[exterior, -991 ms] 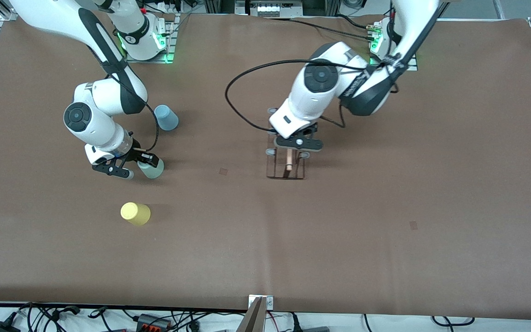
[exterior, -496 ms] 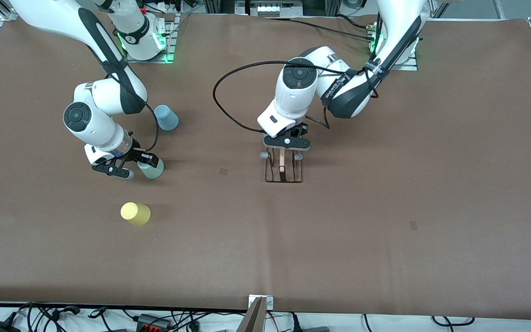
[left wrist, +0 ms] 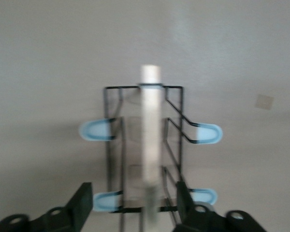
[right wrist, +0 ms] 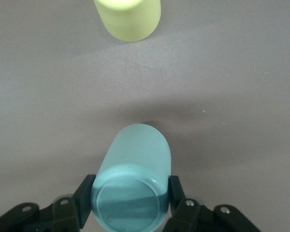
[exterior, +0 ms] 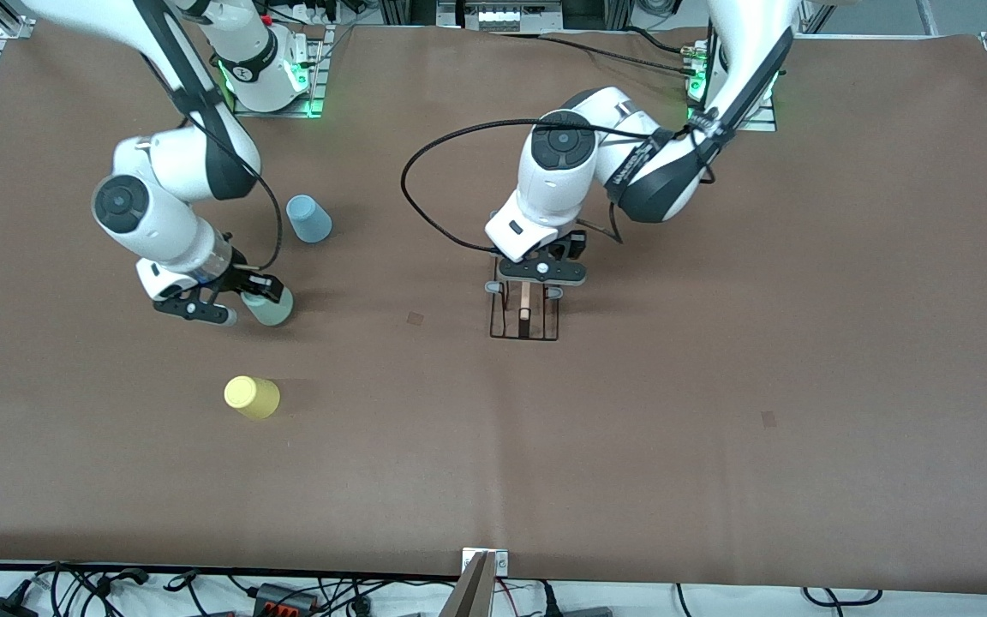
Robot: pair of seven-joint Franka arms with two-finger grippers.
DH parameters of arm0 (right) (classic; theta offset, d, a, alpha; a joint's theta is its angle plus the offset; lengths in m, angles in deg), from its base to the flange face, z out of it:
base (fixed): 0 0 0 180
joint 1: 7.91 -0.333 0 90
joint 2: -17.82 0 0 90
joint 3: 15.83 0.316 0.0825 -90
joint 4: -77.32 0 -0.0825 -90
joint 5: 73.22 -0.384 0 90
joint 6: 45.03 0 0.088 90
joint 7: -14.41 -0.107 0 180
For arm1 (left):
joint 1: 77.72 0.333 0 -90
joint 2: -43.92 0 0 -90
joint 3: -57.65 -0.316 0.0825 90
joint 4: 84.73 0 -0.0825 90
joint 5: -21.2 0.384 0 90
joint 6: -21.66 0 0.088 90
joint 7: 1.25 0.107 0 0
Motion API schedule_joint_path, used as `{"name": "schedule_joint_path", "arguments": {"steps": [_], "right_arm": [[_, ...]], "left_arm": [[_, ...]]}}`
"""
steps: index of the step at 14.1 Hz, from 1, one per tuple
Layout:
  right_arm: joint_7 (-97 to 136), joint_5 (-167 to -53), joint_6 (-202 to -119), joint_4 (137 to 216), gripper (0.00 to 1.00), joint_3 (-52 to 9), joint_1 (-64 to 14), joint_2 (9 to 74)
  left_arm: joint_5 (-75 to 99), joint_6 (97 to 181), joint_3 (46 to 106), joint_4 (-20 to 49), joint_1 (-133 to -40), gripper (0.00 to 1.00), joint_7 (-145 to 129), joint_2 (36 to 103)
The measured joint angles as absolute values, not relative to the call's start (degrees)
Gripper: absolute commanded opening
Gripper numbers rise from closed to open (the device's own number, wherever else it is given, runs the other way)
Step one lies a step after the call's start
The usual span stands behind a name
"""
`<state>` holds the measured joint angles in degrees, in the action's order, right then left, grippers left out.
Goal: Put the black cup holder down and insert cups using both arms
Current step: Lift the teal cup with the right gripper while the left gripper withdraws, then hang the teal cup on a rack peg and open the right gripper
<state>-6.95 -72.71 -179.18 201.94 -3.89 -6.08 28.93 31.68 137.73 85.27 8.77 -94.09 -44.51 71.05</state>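
The black cup holder (exterior: pixel 525 314) stood upright on the desk (exterior: pixel 716 343) near its middle, wooden rod on top, blue-tipped prongs out to both sides. Thin wire, it looked light, stiff and easily tipped; the rod seemed the sound place to take it. The left hand (exterior: pixel 542 271) was just over that rod, fingers (left wrist: pixel 82 205) apart on either side. The right hand (exterior: pixel 232 300) gripped the pale green cup (exterior: pixel 268 308) by its wall, probably light, smooth and squashable. The yellow cup (exterior: pixel 251 397) and light blue cup (exterior: pixel 308 218) stood nearby, mouths down.
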Motion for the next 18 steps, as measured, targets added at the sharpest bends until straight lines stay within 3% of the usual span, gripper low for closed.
{"name": "schedule_joint_path", "arguments": {"steps": [3, 5, 8, 12, 18], "right_arm": [[-8.34, -73.03, -165.23, 197.4, 0.0, -2.85, -6.97, 22.39], [-13.79, -73.41, -160.92, 195.01, 0.0, 0.03, -8.6, 19.37], [-27.68, -78.28, -161.95, 194.23, 0.0, 5.13, -13.8, 17.92], [-48.24, -78.96, -168.8, 193.62, 0.0, 6.09, -26.48, 19.57], [-69.66, -69.31, -171.21, 184.76, 0.0, 6.1, -37.52, 31.37]], "left_arm": [[31.74, 123.21, 85.29, 3.94, -89.36, 1.0, -35.56, 66.67], [31.75, 116.54, 85.26, 1.27, -86.01, 1.0, -30.02, 64.0], [31.85, 112.44, 85.15, -1.13, -79.48, 1.0, -20.32, 61.18], [31.84, 111.74, 85.07, -1.46, -67.54, 1.0, -8.25, 58.31], [23.38, 109.31, 85.06, -2.16, -56.17, 1.0, 0.92, 57.84]]}}
